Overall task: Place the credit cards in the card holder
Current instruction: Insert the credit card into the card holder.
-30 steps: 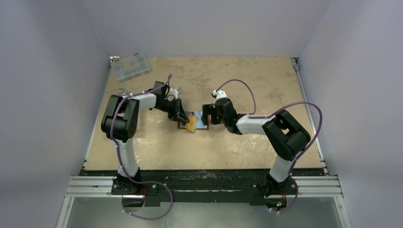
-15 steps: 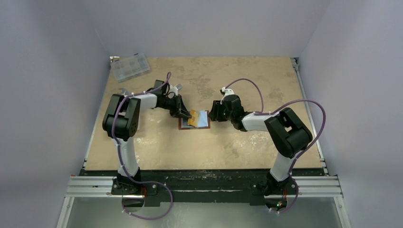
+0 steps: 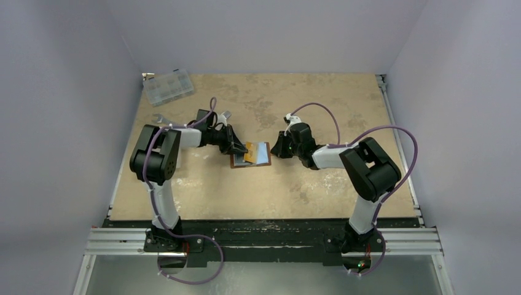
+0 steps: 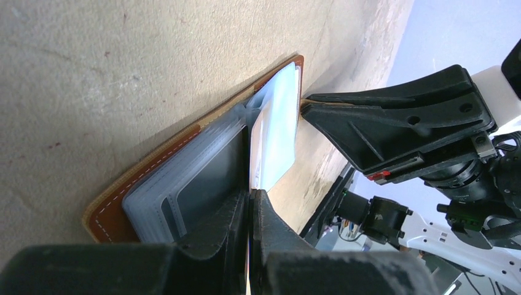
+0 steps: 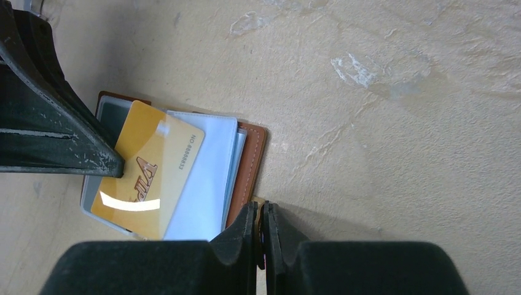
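Top external view: you are seeing both arms stretching low across the table (image 3: 307, 190), closing in from opposite sides on the card holder (image 3: 234, 164).
Left arm: it is reaching rightward, forearm nearly level, with the left gripper (image 3: 239, 149) sitting over the holder's left half.
Left tool: its fingers are pressing together, pinching the left edge of the orange-yellow card (image 5: 144, 169).
Right arm: it is reaching leftward, with the right gripper (image 3: 276, 150) pointing at the holder's right edge.
Right tool: its fingers are lying all but together. A small tan scrap is showing at their tips, and you cannot tell whether it is being gripped.
Holder: it is lying open and flat mid-table, long axis running left to right, pale inner leaves (image 5: 209, 178) facing up.
Card: it is resting across those leaves, printed face up, long axis running near to far and leaning slightly.
Hidden: the left fingers are covering the middle of the holder's left edge in the right wrist view. The left arm is cutting off part of the wrench (image 3: 158, 118).
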Robot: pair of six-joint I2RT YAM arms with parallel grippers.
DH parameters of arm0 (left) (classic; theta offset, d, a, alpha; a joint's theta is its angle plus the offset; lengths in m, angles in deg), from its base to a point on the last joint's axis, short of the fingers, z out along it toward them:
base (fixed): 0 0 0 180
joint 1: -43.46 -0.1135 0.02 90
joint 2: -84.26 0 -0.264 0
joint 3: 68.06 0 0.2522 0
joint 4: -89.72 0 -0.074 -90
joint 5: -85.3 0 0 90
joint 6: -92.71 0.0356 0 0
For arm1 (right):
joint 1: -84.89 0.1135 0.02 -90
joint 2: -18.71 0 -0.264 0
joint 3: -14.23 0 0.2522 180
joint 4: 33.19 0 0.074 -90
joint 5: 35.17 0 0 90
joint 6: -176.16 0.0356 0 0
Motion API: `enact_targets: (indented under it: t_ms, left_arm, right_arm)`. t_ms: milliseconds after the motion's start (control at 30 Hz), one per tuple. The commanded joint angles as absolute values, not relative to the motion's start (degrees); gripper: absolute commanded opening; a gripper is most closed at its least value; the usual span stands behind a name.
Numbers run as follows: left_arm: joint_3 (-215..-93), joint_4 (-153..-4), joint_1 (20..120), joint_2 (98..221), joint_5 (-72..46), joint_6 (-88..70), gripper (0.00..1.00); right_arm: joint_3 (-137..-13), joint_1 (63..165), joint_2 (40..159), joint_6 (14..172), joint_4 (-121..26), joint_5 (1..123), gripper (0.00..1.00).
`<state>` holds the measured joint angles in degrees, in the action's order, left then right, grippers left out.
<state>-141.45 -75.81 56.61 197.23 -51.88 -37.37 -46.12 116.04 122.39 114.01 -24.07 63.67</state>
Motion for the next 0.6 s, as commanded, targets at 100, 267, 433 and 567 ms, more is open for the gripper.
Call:
enact_targets:
  t_ms: [100,267,433,567]
  left_arm:
    - [-137.53,-81.15,57.34,193.1,-46.53,-39.62,0.0]
    - [-135.49,-82.88,57.35,191.16,-43.42,-39.74,0.0]
    - [-132.35,-87.55,57.52,188.98,-40.71,-43.27,0.0]
    - [-129.94,-90.43,58.4,188.01,-39.67,-45.38,0.0]
  right_arm:
    - [-45.79,116.96,123.13,114.55,-23.65,67.57,0.0]
    - [-45.74,116.91,123.02,114.56,-23.65,67.66,0.0]
    - [-45.7,116.89,123.04,114.41,-23.65,67.83,0.0]
    - [-45.7,116.97,123.04,114.37,-23.57,67.97,0.0]
